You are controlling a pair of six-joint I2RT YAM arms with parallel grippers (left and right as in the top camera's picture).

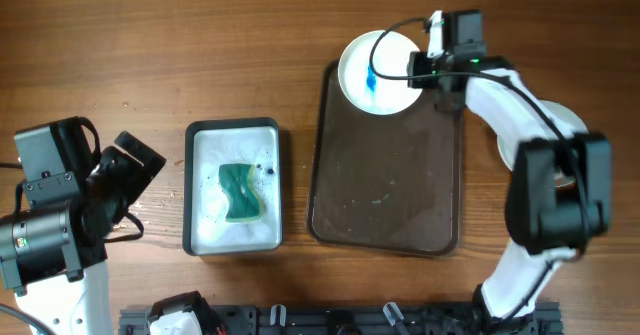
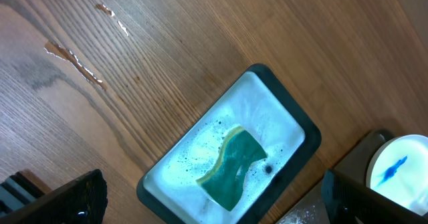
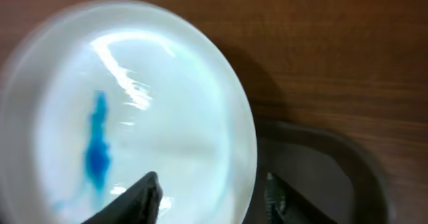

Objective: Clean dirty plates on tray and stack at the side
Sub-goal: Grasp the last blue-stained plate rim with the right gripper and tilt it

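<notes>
Overhanging the tray [image 1: 385, 175] corner, a white plate [image 1: 385, 60] (one blue smear [image 1: 372, 78]).

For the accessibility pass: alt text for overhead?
The right gripper is at the rim of a white plate smeared blue, at the top edge of a brown tray. Left of the tray, a white basin holds a green sponge; the left gripper sits far left.

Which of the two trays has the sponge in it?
The smaller white tray, left of the brown tray; the green sponge lies in it, the brown one bears a plate.
</notes>
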